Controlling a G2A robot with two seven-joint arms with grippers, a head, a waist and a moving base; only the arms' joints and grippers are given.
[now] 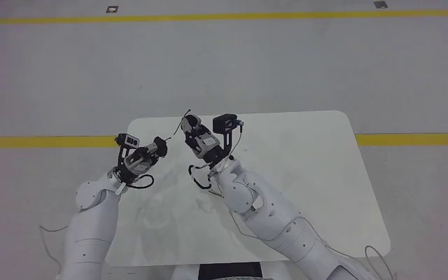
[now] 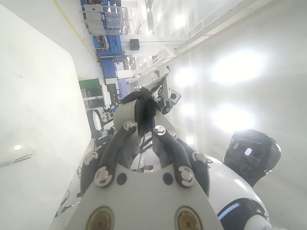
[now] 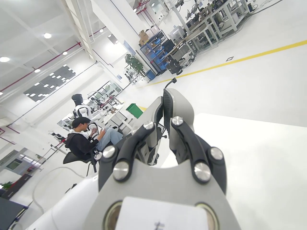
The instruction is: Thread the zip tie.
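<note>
From the top view I see the left gripper point(image 1: 159, 147) and the right gripper point(image 1: 187, 124) close together above the far left part of the tabletop point(image 1: 315, 161), with the zip tie point(image 1: 186, 114) poking out past the right one as a thin black strand; in my left wrist view the jaws are pressed together on their dark pads, and I cannot tell whether anything sits between them; in my right wrist view the jaws are clenched on the zip tie point(image 3: 169, 84), its head end sticking out beyond the tips.
</note>
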